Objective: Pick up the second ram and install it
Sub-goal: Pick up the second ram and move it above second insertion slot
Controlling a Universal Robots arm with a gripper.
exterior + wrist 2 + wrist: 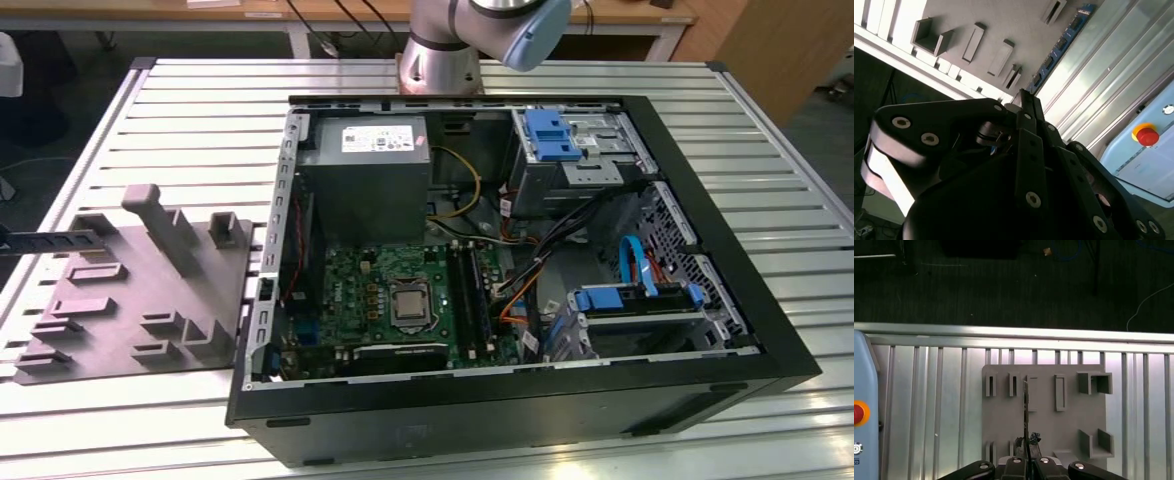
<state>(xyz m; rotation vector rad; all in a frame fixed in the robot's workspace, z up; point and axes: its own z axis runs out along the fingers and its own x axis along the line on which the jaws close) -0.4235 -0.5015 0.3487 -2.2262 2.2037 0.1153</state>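
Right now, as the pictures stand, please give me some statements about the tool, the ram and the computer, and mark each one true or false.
1. The tool is shut on the second ram. True.
2. The computer case lies open, with its green motherboard exposed. True.
3. The grey fixture plate lies at the exterior view's right of the case. False: it lies at the exterior view's left of the case.
4. The second ram sits in a slot of the motherboard. False: it is in the tool's grip, over the grey fixture plate and outside the case.
5. A red button shows in both wrist views. True.
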